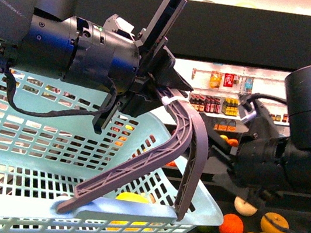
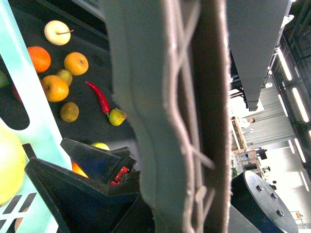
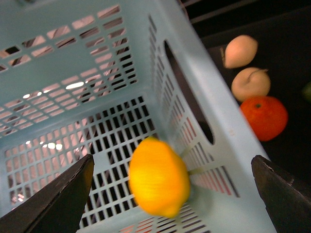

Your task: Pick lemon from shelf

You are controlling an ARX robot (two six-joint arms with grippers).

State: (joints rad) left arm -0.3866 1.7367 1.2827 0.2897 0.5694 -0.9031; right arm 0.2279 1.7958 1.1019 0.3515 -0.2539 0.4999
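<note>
Hovering with its fingers wide apart, the right gripper point(image 3: 171, 162) is holding nothing, the lemon point(image 3: 159, 182) is appearing blurred just beneath it inside the light-blue basket point(image 3: 97, 63), and the left gripper point(image 1: 163, 85) is clamping the basket's grey handle point(image 1: 192, 146).

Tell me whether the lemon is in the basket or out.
In. The right wrist view shows the lemon against the basket's slotted inside, walls around it, the right gripper open and clear of it.
</note>
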